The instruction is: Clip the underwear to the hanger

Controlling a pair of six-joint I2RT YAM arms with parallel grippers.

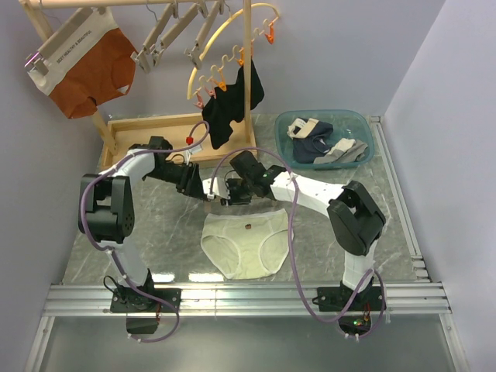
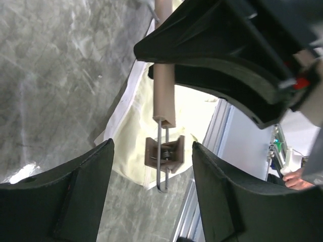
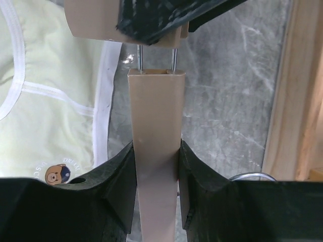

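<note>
Contact is seen at R fingers (image 3: 118, 176), which are clamped on both sides of hanger (image 3: 155, 116), a flat light-wood bar. L fingers (image 2: 75, 201) are spread apart, w/ clip (image 2: 165, 154) at the bar end framed btwn them and gaps left either side in L wrist view. The underwear (image 1: 246, 242) is laid flat on tabletop (image 1: 155, 232), centre-front, w/ waistband turned to far side just beside the bar and leg openings toward arm bases. Rust-orange briefs (image 1: 89, 66) and black garment (image 1: 229, 105) are hung at the back.
</note>
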